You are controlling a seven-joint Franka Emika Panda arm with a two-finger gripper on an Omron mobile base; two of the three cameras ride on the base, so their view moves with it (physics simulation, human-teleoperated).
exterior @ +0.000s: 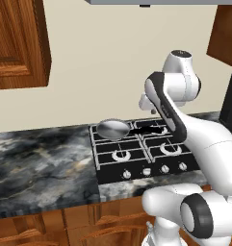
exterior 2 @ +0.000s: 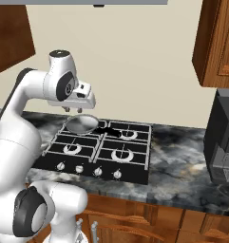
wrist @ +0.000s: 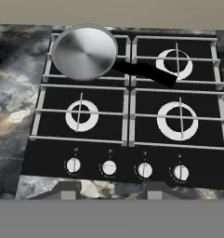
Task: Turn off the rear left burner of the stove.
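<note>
The stove (exterior: 136, 166) (exterior 2: 135, 174) (wrist: 48, 158) is a black four-burner cooktop set into the counter. A shiny steel pan (exterior: 112, 129) (exterior 2: 81, 123) (wrist: 84, 52) sits on its rear left corner and hides the rear left burner; its black handle points right. The other three burners show pale rings under grey grates. Several silver knobs (wrist: 109, 168) line the front edge. My gripper (exterior: 148, 112) (exterior 2: 71, 110) (wrist: 112, 193) hangs open above the stove, clear of the pan and the knobs, with nothing between its fingers.
Dark marble counter (exterior: 40, 158) stretches left of the stove and also right (exterior 2: 182, 161). A black appliance (exterior 2: 223, 137) (exterior: 230, 103) stands at the far right. Wooden wall cabinets (exterior: 19, 43) (exterior 2: 215, 42) hang on both sides.
</note>
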